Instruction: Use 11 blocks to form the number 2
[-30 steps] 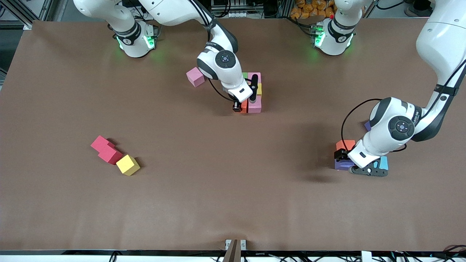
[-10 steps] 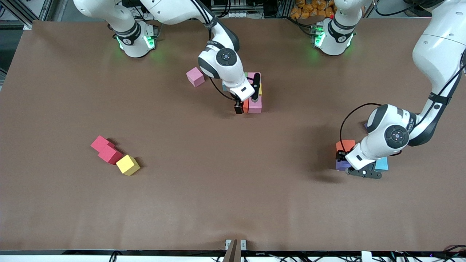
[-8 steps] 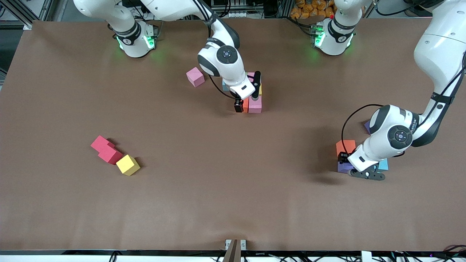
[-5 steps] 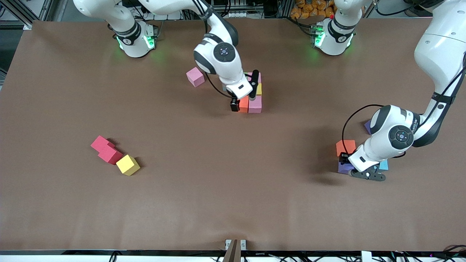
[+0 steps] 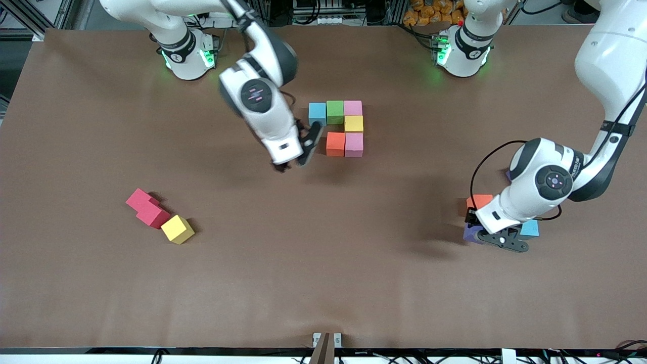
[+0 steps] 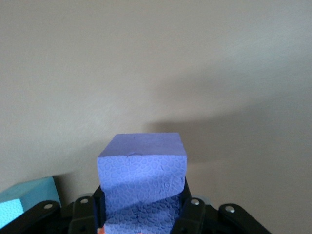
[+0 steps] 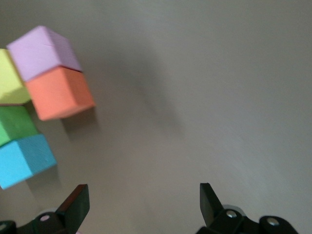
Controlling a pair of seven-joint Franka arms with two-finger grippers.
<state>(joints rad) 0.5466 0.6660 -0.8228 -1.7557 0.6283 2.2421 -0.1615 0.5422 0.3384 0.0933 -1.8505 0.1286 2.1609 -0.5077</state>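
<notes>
High front camera, two close wrist cameras

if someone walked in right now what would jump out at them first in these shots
Probably the half-built number 2: six bright blocks packed together mid-table, close to the robots' bases. Next, the left gripper, shut on a purple block at the left arm's end of the table, with an orange block and a light blue block beside it. The right gripper hangs open over bare table beside the figure.
</notes>
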